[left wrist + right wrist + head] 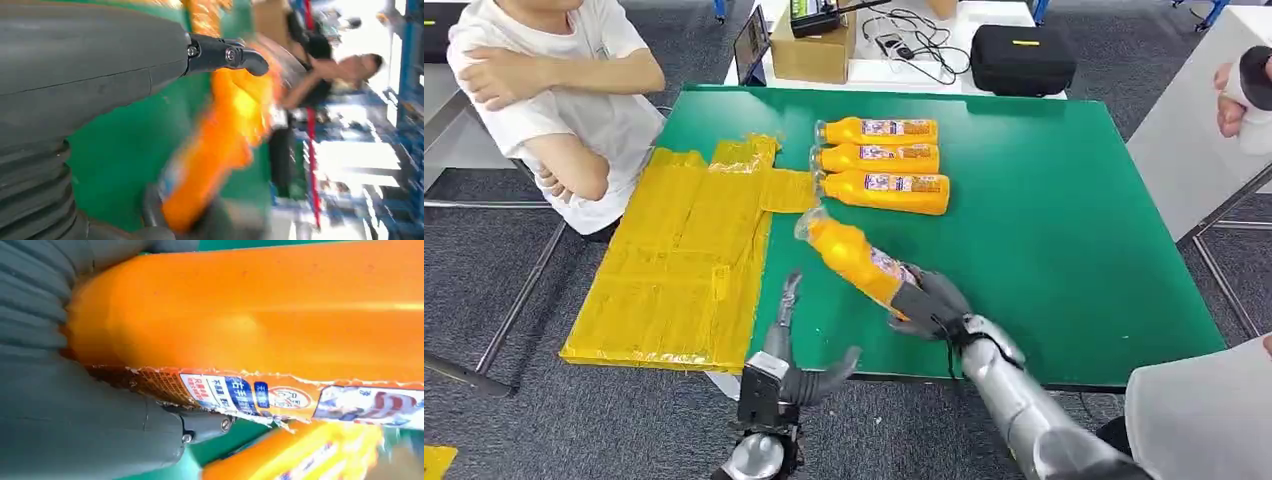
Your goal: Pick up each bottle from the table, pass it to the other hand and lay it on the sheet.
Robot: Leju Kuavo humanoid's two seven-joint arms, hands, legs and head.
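Overhead, right hand (927,303) grips an orange bottle (849,255) by its base at lower centre, cap tilted toward the yellow sheet (684,260) at left. Right wrist view adds the torn label (260,395). Left hand (799,365) waits below, fingers spread, holding nothing. Three bottles (882,163) lie upper centre on the green table (1064,230).

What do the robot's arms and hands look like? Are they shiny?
Yes, partly. The right arm is shiny silver metal, shaped like a tube, with a black cable looped at the wrist. The right hand is dark grey. The left hand has grey fingers on a black boxy wrist piece. Up close, the left hand's cover is smooth and grey with ribbed folds, and one black finger shows small silver screws.
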